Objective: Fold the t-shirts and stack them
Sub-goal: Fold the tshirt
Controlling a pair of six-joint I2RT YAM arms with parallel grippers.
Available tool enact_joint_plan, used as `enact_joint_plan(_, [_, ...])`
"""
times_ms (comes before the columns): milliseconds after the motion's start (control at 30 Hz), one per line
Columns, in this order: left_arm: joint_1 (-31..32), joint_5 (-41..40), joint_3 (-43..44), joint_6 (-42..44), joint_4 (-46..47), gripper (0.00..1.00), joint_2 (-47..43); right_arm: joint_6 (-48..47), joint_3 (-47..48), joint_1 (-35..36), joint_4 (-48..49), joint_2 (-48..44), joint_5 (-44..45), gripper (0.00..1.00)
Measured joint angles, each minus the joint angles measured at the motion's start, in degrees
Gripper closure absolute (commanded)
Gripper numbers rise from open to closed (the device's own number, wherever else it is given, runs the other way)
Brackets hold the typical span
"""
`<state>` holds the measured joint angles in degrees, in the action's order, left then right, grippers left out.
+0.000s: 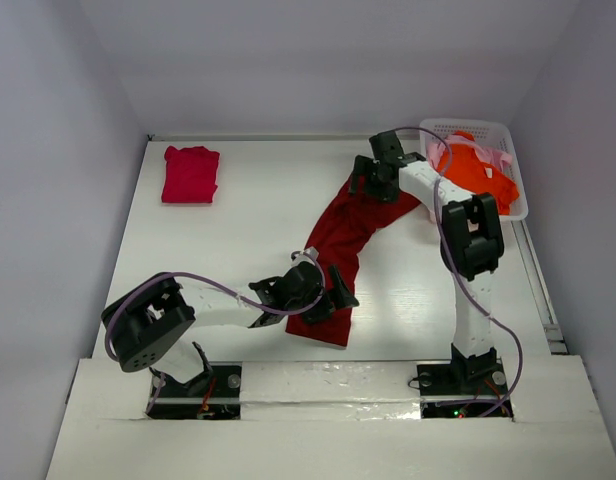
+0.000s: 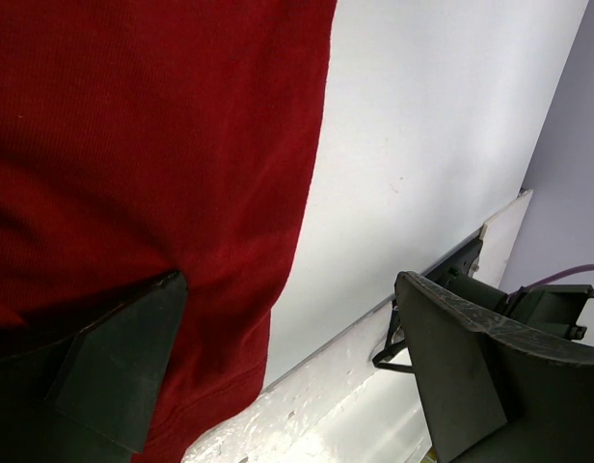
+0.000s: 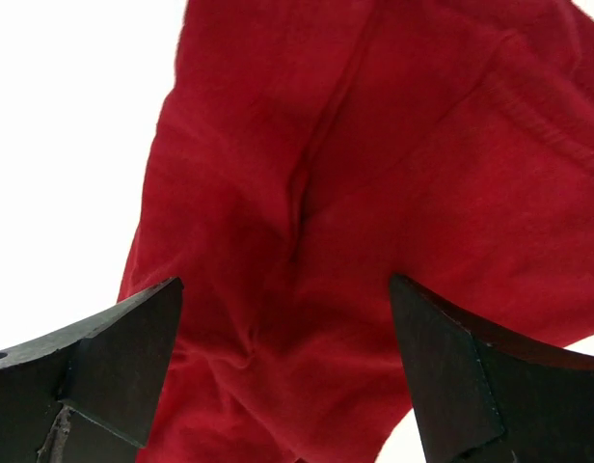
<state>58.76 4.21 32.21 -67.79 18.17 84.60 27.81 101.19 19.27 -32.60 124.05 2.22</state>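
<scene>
Top external view, starting at the left: the crimson-pink shirt (image 1: 190, 174) lies folded into a neat rectangle at the far left of the table (image 1: 248, 200), well apart from everything else. I judge it marks the spot for the stack, out of the way of my working space.

Nearer the middle, my left gripper (image 1: 328, 292) hangs over the near end of the dark red shirt (image 1: 343, 235). The shirt lies as a long rumpled band running from the near middle toward the far right. In the left wrist view my jaws stand wide and hold nothing. One finger (image 2: 123, 371) is over the cloth and the other over bare table, so they straddle the shirt's edge. I read that as being lined up to pinch that edge.

Further right, my right gripper (image 1: 376, 178) sits over the shirt's far end. Its own camera shows the jaws spread wide with bunched, creased cloth between them and nothing gripped. With one gripper at each end, I could draw the shirt out flat before folding.

At the far right, the white basket (image 1: 483, 127) holds the orange shirt (image 1: 478, 178), with the pale pink shirt (image 1: 500, 158) draped on it. Both are unfolded and waiting their turn.
</scene>
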Motion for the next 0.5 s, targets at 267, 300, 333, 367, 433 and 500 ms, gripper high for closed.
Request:
enact_joint_plan(267, [0.0, 0.07, -0.04, 0.0, 0.22, 0.05, 0.07, -0.02, 0.02, -0.96, 0.22, 0.94, -6.1, 0.09])
enact_joint_plan(300, [0.0, 0.13, -0.17, -0.02, 0.39, 0.05, 0.04, -0.02, 0.02, -0.92, 0.28, 1.07, -6.95, 0.09])
enact_joint_plan(333, [0.0, 0.24, -0.35, -0.04, 0.61, 0.05, 0.02, -0.02, 0.02, -0.92, 0.35, 1.2, -7.76, 0.09])
enact_joint_plan(367, [0.0, 0.33, -0.37, -0.04, 0.76, 0.05, 0.02, -0.02, 0.02, -0.94, 0.44, 1.29, -8.66, 0.09])
enact_joint_plan(433, [0.0, 0.5, -0.46, -0.04, 0.96, 0.05, 0.0, 0.0, 0.02, -0.94, 0.52, 1.36, -10.05, 0.09])
enact_joint_plan(500, [0.0, 0.76, -0.74, -0.07, 1.44, 0.05, 0.0, 0.02, 0.02, -1.05, 0.72, 1.36, -11.21, 0.09])
